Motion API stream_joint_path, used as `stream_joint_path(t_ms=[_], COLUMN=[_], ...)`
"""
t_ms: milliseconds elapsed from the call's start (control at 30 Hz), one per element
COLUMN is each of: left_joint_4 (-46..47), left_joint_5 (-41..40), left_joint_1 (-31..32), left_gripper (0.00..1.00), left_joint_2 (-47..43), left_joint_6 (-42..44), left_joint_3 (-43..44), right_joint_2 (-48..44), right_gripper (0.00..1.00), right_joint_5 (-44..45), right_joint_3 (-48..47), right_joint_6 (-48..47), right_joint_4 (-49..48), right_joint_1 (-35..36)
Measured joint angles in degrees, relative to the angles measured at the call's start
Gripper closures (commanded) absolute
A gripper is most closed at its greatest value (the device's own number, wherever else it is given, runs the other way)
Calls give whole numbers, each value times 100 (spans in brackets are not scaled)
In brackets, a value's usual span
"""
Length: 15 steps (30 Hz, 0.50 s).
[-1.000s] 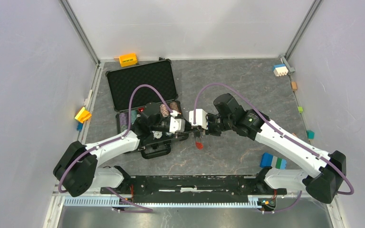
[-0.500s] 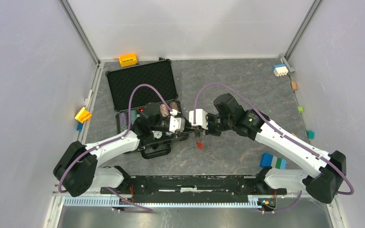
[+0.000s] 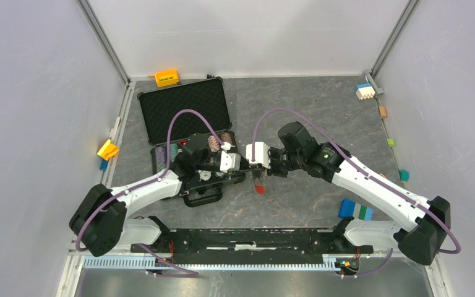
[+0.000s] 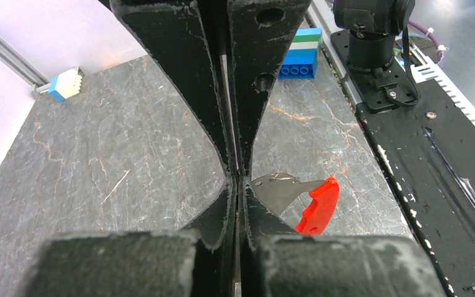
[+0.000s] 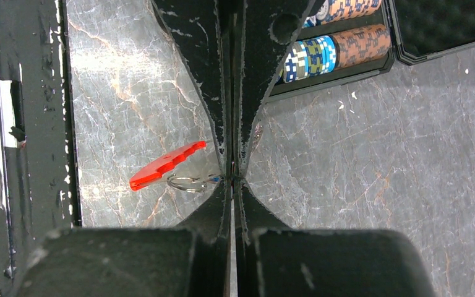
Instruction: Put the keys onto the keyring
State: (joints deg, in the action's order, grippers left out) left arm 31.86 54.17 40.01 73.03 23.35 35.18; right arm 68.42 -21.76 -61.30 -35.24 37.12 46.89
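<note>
The keyring hangs between both grippers over the stone floor, with its red strip [image 3: 260, 189] lowest. My left gripper [image 3: 246, 176] is shut [image 4: 238, 177] on a flat silvery metal piece [image 4: 281, 190]; the red strip [image 4: 318, 205] shows just beyond that piece. My right gripper [image 3: 258, 174] is shut [image 5: 232, 174] at the end of a thin wire ring [image 5: 185, 183] that carries the red strip [image 5: 167, 164]. A speck of blue [image 5: 214, 179] shows at the right fingers. Whether it is the blue-headed key I cannot tell; the rest is hidden.
An open black case [image 3: 185, 108] lies left of centre, with rows of poker chips [image 5: 321, 52] in its tray under the left arm. A blue and green block [image 3: 354, 210] sits front right. Small blocks [image 3: 364, 91] line the walls. The black base rail [image 3: 247, 241] runs along the near edge.
</note>
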Motion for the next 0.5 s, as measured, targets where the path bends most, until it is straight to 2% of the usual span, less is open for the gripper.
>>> stream_joint_path(t_ms=[133, 300, 400, 500], left_joint_4=[9, 538, 887, 1298], left_joint_5=[-9, -24, -7, 15], left_joint_1=[0, -2, -2, -2], left_gripper=[98, 98, 98, 98], left_joint_2=[-9, -122, -142, -142], left_joint_6=[-79, -616, -951, -1287], left_joint_3=[-2, -304, -450, -564], right_joint_2=[-31, -214, -387, -529], right_gripper=[85, 66, 61, 61], right_joint_5=[-2, -74, -216, -457], right_joint_3=[26, 149, 289, 413], right_joint_6=[-4, -37, -63, -63], right_joint_4=[-26, -170, -271, -328], right_joint_1=[0, -24, -114, -286])
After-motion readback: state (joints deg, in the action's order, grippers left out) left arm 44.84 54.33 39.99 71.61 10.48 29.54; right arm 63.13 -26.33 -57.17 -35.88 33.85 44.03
